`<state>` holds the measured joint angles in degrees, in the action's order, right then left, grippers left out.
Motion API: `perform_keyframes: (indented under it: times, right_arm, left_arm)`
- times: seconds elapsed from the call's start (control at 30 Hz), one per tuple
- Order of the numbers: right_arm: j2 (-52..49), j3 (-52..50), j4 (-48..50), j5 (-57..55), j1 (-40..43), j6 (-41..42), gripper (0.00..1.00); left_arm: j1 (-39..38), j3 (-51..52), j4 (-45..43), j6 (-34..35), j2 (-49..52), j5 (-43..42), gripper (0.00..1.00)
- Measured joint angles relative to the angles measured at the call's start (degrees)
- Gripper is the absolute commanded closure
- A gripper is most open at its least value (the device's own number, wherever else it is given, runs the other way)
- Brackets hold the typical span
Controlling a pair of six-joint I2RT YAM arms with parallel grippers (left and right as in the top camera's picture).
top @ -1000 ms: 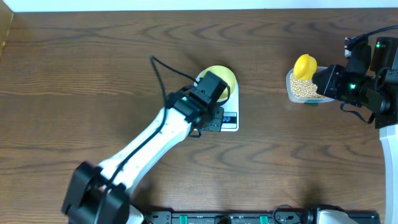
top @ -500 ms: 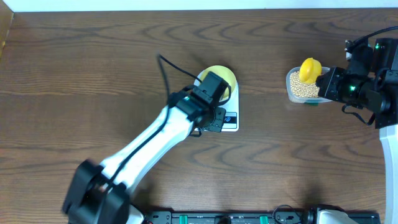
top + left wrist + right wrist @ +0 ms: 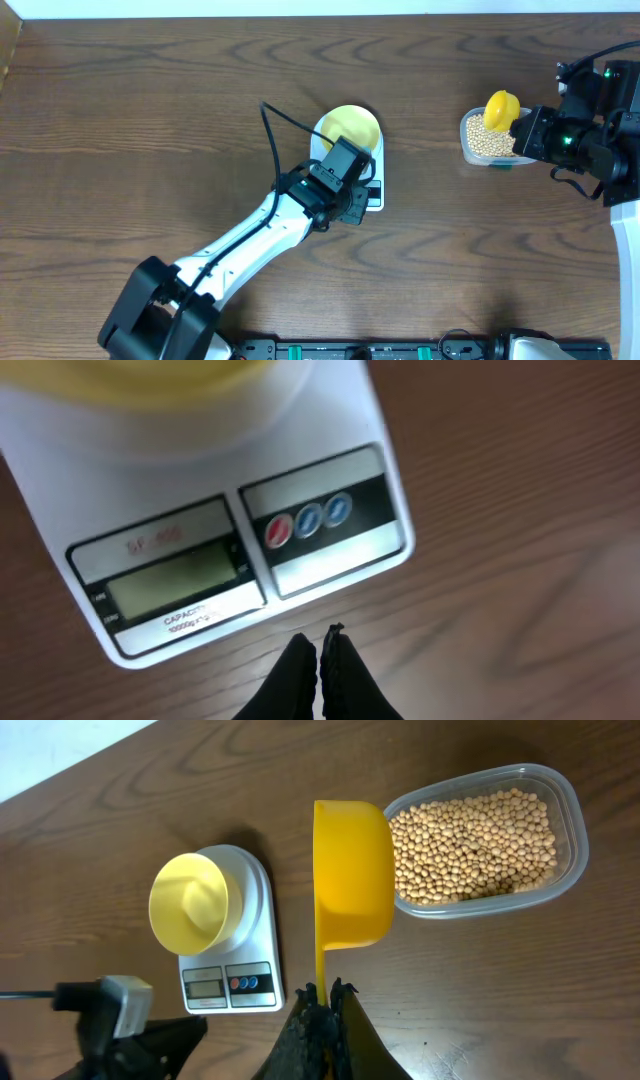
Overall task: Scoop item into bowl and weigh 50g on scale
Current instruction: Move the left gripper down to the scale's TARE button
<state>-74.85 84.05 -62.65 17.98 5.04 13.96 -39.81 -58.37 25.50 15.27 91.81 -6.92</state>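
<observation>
The white scale stands mid-table with the empty pale yellow bowl on its platform; both also show in the right wrist view, scale and bowl. In the left wrist view the scale's display and buttons show at the left and middle. My left gripper is shut and empty, its tips just in front of the scale's near edge. My right gripper is shut on the handle of a bright yellow scoop, held beside the clear container of tan beans. The scoop is over the container's edge.
The clear bean container stands at the right of the wooden table. The left arm stretches diagonally from the front left toward the scale. The table's back edge runs along the top.
My left gripper has come down a little at the scale's near edge. The scoop has shifted slightly right over the container.
</observation>
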Motion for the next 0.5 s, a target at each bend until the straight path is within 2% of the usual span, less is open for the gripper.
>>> perform_keyframes:
  times: [0.23, 0.5]
  right_arm:
    - [0.0, 0.0, 0.76, 0.0, 0.0, 0.0, 0.99]
    - [0.0, 0.0, 0.72, 0.0, 0.0, 0.0, 0.99]
  left_arm:
    - [0.0, 0.07, -3.48, -4.68, 1.05, 1.07, 0.93]
    - [0.0, 0.07, -5.25, -9.2, 6.58, 1.29, 0.93]
